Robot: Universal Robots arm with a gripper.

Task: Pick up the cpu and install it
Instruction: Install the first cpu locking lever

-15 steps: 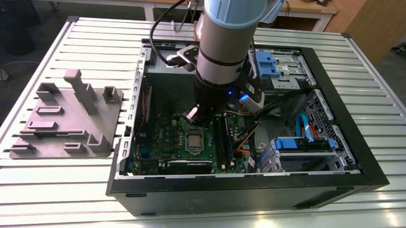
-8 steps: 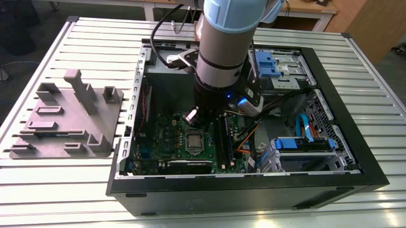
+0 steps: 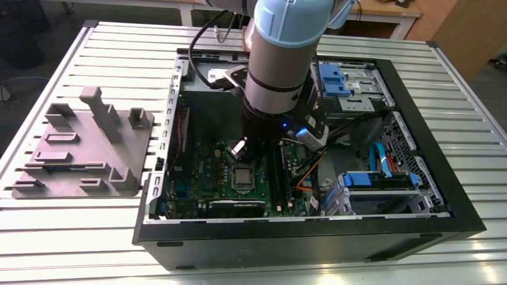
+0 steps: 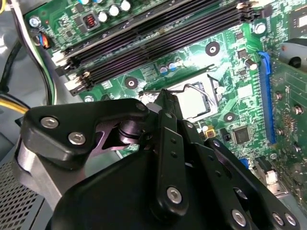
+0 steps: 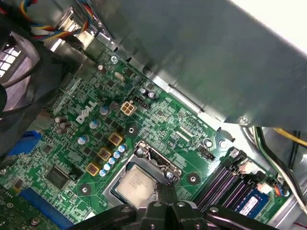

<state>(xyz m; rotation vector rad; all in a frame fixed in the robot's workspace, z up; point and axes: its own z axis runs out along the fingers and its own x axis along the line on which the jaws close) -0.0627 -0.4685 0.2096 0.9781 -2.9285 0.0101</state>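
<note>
The cpu [image 3: 241, 175], a small silver-grey square, lies flat in its socket on the green motherboard [image 3: 208, 163] inside the open computer case. In both wrist views the cpu [image 5: 135, 184] [image 4: 193, 101] sits inside the socket's metal frame. My gripper [image 5: 166, 188] [image 4: 160, 98] hangs just above the socket's edge, beside the thin wire lever [image 4: 196, 87]. Its fingers are shut together and I see nothing between them. The arm [image 3: 277, 59] stands upright over the board and the gripper shows below it in the exterior view.
A grey plastic tray [image 3: 79, 148] with upright posts lies on the slatted table at the exterior view's left. Black memory slots [image 4: 158, 33] run beside the socket. Blue drive brackets [image 3: 333, 80], loose cables [image 3: 305, 178] and the case walls [image 3: 166, 136] hem in the board.
</note>
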